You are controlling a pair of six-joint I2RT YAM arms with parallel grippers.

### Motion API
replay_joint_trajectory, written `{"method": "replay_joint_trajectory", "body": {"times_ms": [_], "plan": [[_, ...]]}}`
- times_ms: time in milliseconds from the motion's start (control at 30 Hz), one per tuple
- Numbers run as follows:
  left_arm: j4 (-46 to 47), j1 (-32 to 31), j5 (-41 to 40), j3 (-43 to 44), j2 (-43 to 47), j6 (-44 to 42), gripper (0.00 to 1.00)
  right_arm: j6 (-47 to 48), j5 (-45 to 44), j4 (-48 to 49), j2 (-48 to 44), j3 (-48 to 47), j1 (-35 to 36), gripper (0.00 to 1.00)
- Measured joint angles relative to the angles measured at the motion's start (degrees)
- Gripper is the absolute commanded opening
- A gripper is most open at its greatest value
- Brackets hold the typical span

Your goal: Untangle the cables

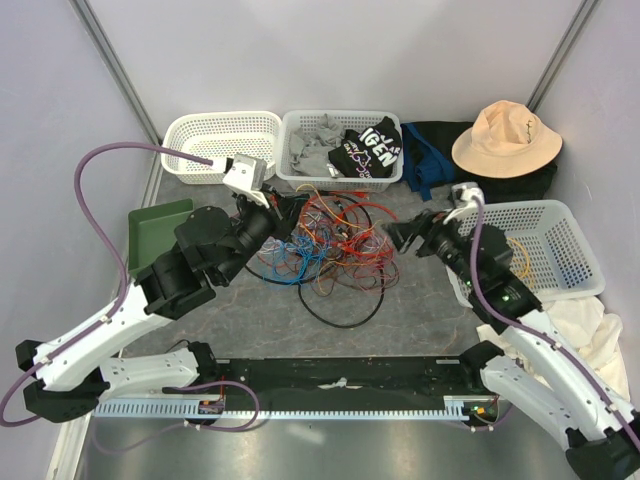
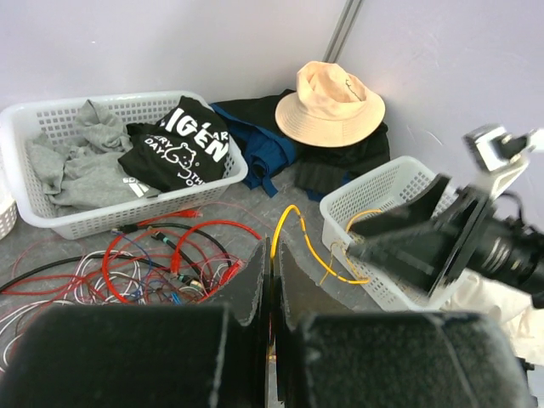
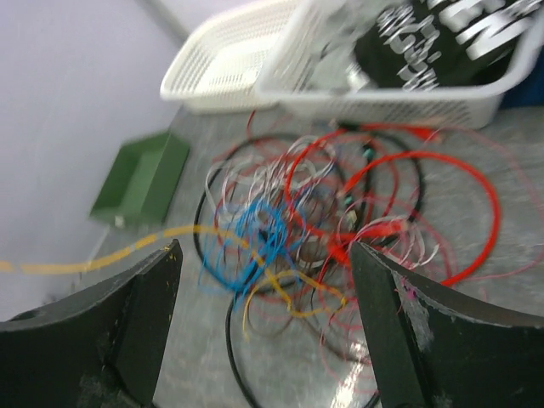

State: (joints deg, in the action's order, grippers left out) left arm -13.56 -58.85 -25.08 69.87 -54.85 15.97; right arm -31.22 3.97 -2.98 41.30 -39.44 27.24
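The cables (image 1: 330, 245) lie in a loose tangle of red, blue, white, orange and black strands mid-table, also seen from the right wrist (image 3: 340, 212). My left gripper (image 1: 288, 214) sits at the tangle's left edge, shut (image 2: 274, 255) on a yellow cable (image 2: 293, 212). That cable rises from the jaws and runs over into the white basket (image 2: 374, 183) at the right. My right gripper (image 1: 398, 236) hovers at the tangle's right edge, open (image 3: 263, 280), with nothing between its fingers. The yellow cable (image 3: 153, 240) passes across below it.
At the back stand an empty white basket (image 1: 220, 135) and a basket (image 1: 340, 114) of grey and black clothes. A beige hat (image 1: 505, 138) rests on dark clothing. A green tray (image 1: 160, 232) sits at the left, the right basket (image 1: 575, 245) beside white cloth (image 1: 590, 325).
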Motion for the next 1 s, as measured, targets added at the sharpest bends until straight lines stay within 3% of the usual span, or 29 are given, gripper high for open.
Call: {"method": "replay_joint_trajectory", "body": {"times_ms": [333, 533, 667, 800, 867, 933, 967, 1000], "plan": [[-1.3, 0.0, -0.2, 2.7, -0.9, -0.3, 0.02, 8.1, -6.8, 0.3, 6.8, 0.5, 15.6, 0.82], [-1.8, 0.0, -0.2, 3.0, -0.7, -0.6, 0.02, 10.2, -15.6, 3.0, 13.0, 0.3, 17.7, 0.60], [-3.0, 0.0, -0.2, 2.9, 0.4, -0.6, 0.02, 11.3, -22.1, 4.7, 15.6, 0.0, 17.7, 0.00], [-3.6, 0.0, -0.8, 2.7, 2.1, -0.6, 0.05, 11.0, -25.7, 5.7, 15.0, -0.4, 17.7, 0.00], [-3.9, 0.0, -1.8, 2.3, 2.8, -0.6, 0.20, 10.9, -27.0, 4.8, 14.0, -1.5, 17.7, 0.00], [-4.0, 0.0, -3.3, 1.7, 3.3, -0.6, 0.60, 10.8, -28.6, 2.6, 12.9, -4.3, 17.7, 0.00], [-4.1, 0.0, -3.7, 1.4, 3.4, -0.9, 0.99, 10.9, -29.5, 1.2, 12.4, -6.2, 17.7, 0.00], [-4.1, 0.0, -4.2, 1.1, 3.5, -0.9, 1.00, 11.0, -30.5, -0.8, 12.0, -8.8, 17.7, 0.00]]}}
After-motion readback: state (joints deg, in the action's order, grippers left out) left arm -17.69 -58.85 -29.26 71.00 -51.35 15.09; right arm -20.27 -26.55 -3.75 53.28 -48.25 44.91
